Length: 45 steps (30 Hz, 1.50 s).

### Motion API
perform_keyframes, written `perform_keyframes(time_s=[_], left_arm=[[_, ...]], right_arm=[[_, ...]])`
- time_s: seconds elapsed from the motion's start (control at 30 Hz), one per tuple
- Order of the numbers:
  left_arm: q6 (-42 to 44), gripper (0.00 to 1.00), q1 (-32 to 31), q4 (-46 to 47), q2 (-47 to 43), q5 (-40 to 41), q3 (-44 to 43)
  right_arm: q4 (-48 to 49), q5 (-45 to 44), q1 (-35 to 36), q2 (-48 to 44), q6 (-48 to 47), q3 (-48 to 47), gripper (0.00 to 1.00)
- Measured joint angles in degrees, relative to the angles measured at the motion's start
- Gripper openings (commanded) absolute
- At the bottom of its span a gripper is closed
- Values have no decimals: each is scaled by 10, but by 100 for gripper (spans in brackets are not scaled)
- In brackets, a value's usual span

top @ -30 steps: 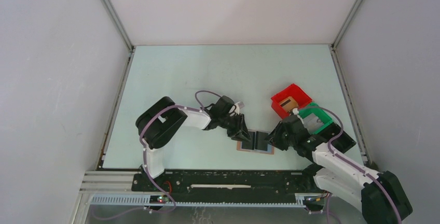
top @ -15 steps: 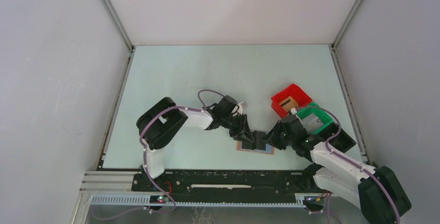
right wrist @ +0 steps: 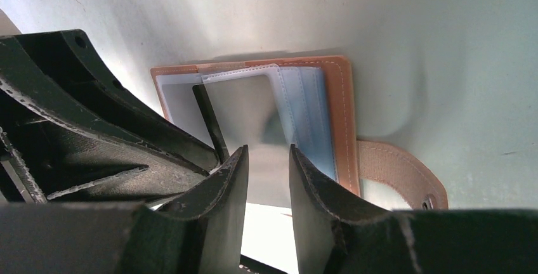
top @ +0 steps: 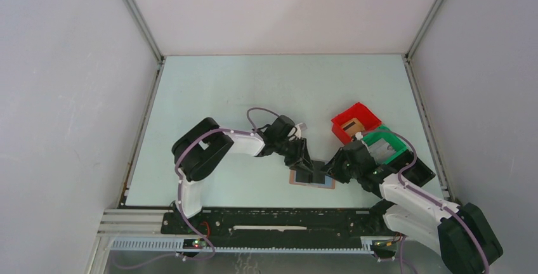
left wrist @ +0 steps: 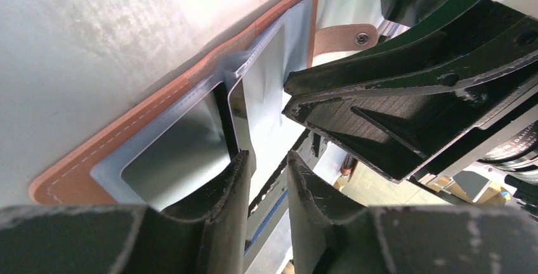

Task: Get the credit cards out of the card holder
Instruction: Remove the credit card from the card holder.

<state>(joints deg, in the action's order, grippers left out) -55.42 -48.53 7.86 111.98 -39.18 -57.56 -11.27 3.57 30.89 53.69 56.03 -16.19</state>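
Reaching in from the left, the left gripper (top: 310, 169) meets the card holder (top: 297, 180), lying open near the table's (top: 254, 96) front edge, long axis left-to-right, tab (right wrist: 400, 172) pointing right (one inner flap (left wrist: 236, 118) stands raised). The right gripper (top: 326, 172) faces it. Both claws are narrowly parted, and I cannot tell whether either grips.

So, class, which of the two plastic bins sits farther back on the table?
The red bin; the green bin beside it sits nearer the front.

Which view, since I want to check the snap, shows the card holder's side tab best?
Right wrist: the side tab sticks out flat from the card holder, snap showing. Left wrist shows it partly hidden; top external, too small to tell.
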Motion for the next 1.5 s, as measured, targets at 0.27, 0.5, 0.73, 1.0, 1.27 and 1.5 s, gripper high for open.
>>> perform_keyframes(time_s=[0.27,0.5,0.73,1.0,1.27,1.5], left_arm=[[16,34,0,-31,0,16,0],[20,30,0,-33,0,17,0],[16,24,-2,-19,10,10,0],[8,0,-5,-5,23,0,-5],[8,0,0,-6,21,-2,-6],[9,0,5,-7,5,-1,-1]], right_arm=[[0,0,0,0,0,0,39],[0,0,0,0,0,0,39],[0,0,0,0,0,0,39],[0,0,0,0,0,0,39],[0,-1,0,1,0,0,39],[9,0,0,6,3,1,39]])
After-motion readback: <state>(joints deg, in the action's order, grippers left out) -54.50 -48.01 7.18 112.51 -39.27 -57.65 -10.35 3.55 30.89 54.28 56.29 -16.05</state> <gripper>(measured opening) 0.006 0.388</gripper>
